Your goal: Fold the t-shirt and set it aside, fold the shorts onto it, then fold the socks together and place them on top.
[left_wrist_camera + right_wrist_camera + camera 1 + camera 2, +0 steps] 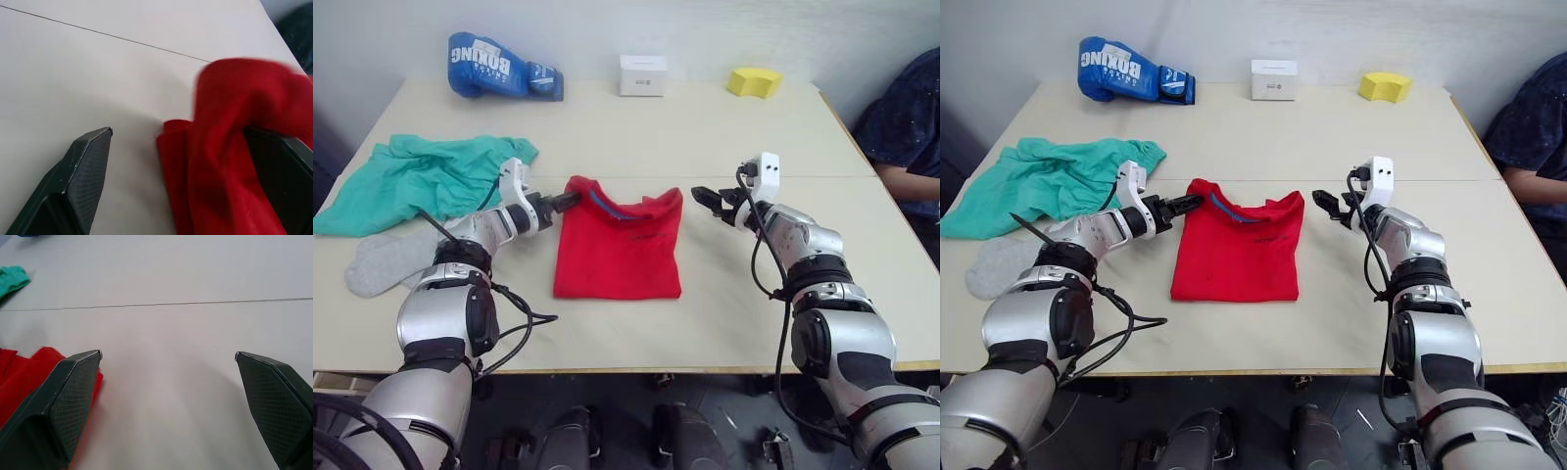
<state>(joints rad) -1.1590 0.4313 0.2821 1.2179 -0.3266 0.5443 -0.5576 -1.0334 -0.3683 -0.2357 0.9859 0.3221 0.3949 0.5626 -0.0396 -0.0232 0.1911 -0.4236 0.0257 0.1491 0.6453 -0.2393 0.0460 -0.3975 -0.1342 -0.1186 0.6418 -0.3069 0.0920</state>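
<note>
The t-shirt (619, 247) lies folded to a rough square mid-table with the left gripper (566, 202) spread at its upper left corner, 1 finger under cloth, and the right gripper (708, 199) spread empty just beside its upper right corner. To fold it well, I judge both should pinch the collar corners evenly before drawing them toward the hem. The shorts (421, 178) spill off the table's (724, 137) left edge, and the 2 socks (384, 260) overlap, partly hidden behind the left arm.
</note>
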